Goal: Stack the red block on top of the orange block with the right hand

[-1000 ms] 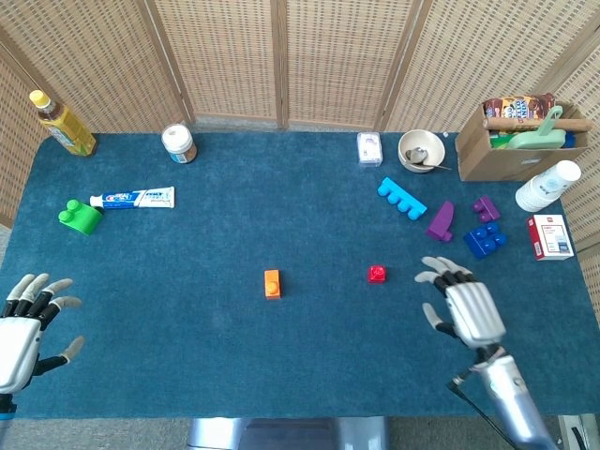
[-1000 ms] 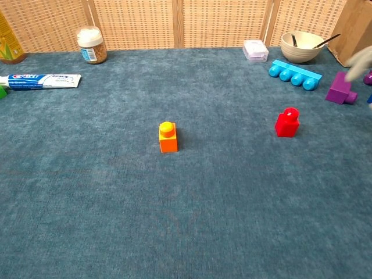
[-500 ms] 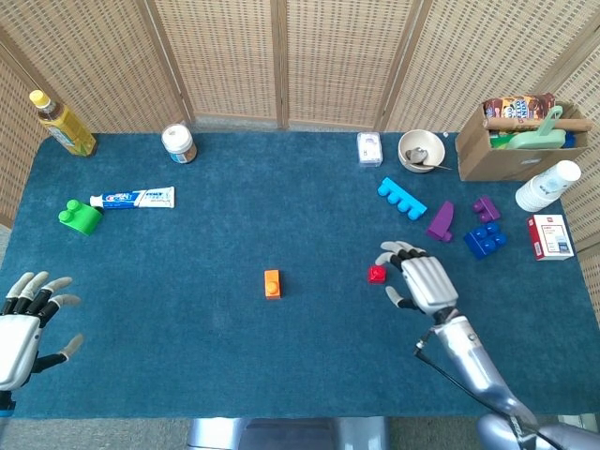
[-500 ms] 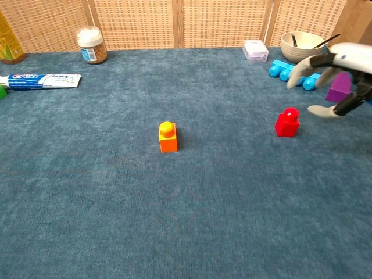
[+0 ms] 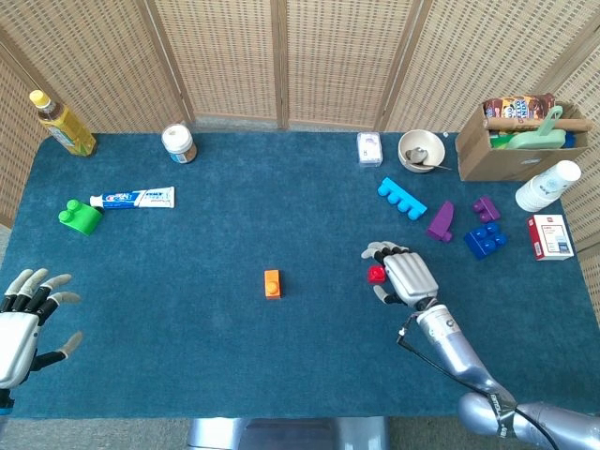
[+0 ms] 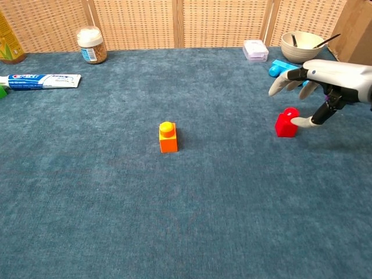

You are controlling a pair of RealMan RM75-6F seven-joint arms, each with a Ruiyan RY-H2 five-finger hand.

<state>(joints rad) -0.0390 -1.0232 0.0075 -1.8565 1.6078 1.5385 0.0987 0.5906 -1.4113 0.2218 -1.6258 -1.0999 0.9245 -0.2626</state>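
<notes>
The red block (image 6: pixel 286 122) stands on the counter (image 6: pixel 174 221), well apart from the orange block (image 6: pixel 168 137). The right hand (image 6: pixel 323 81) arches over it, fingers spread, thumb at its side, grasping nothing. A hasty close could tip or nudge it away.

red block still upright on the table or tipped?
Upright: the red block stands on its base, stud up, on the table. The right hand hasn't lifted it.

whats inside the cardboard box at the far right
In the head view the cardboard box holds a brown snack packet and a pale green utensil sticking out of the top. Whatever lies deeper down is hidden by these and by the box walls.
</notes>
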